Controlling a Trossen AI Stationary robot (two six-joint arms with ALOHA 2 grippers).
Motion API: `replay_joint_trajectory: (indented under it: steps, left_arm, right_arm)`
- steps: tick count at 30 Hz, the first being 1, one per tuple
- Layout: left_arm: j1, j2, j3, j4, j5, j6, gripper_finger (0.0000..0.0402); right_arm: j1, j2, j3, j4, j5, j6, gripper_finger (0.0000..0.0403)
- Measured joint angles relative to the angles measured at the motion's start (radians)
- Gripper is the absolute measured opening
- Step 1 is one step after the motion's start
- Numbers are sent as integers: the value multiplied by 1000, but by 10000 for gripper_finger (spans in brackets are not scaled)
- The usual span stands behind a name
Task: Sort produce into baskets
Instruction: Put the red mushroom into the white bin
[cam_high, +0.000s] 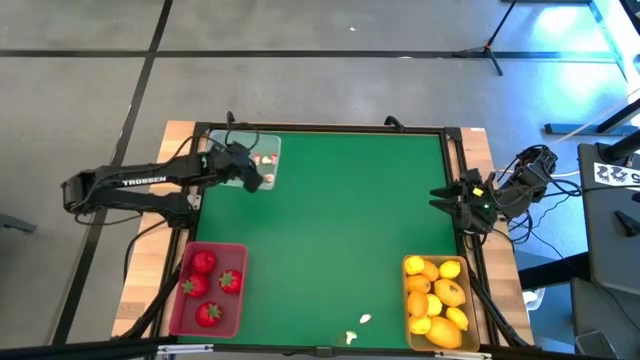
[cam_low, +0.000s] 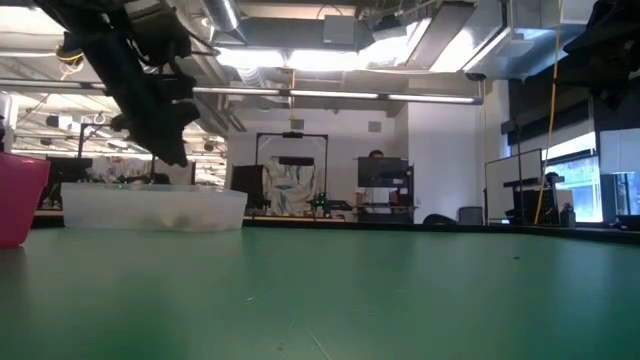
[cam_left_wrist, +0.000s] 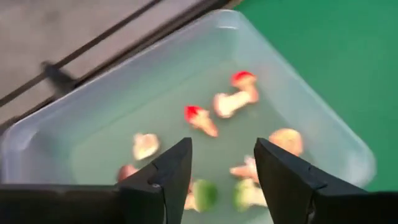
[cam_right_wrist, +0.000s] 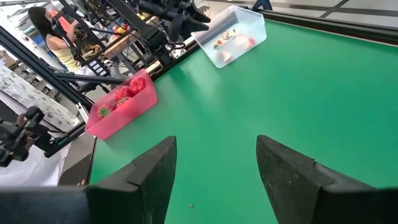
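Looking straight down over the green table (cam_high: 330, 220). Level at tabletop height. Both sharing the clear tray (cam_high: 262, 152)

Green table (cam_high: 330, 220), clear basket (cam_high: 262, 140), red basket (cam_high: 178, 300), yellow basket (cam_high: 408, 300), two white bits (cam_high: 365, 320)

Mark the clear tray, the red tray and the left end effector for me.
clear tray (cam_left_wrist: 311, 118): left wrist view, on its side wall.
red tray (cam_high: 237, 290): high view, on its right rim.
left end effector (cam_left_wrist: 222, 163): left wrist view, midway between its open fingertips, above the clear tray.
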Motion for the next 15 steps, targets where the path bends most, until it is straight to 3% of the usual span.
replay_joint_trajectory:
  steps: [6,15]
  left_arm:
    - [-86,-4,50,55,128,54,171]
    - [-308,22,64,400,446,-27,161]
  right_arm:
    - [0,0,0,0,0,0,221]
    - [0,0,0,1,1,0,221]
